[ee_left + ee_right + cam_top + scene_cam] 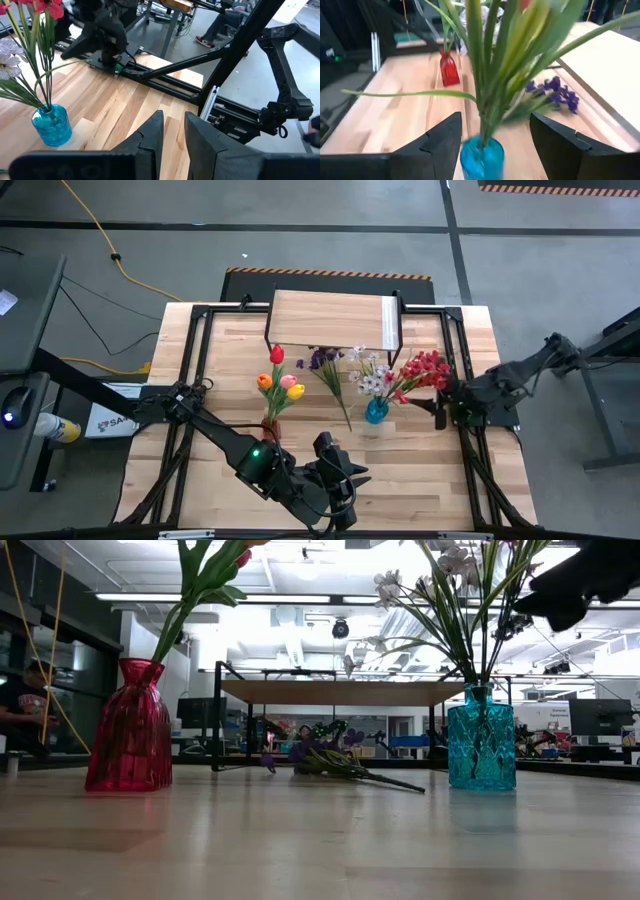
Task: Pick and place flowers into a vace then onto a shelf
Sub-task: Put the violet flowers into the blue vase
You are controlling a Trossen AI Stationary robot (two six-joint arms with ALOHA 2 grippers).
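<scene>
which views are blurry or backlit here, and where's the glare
Right wrist view: the blue vase and its green stems are smeared and soft, while the purple spray behind is only a little sharper. Low view: bright ceiling lights backlight the scene, darkening the shelf underside and the red vase, with sheen on the tabletop. High view: even light, no glare.

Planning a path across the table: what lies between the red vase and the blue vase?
A purple flower spray lies flat on the table between the red vase and the blue vase, seen in the high and low views.
</scene>
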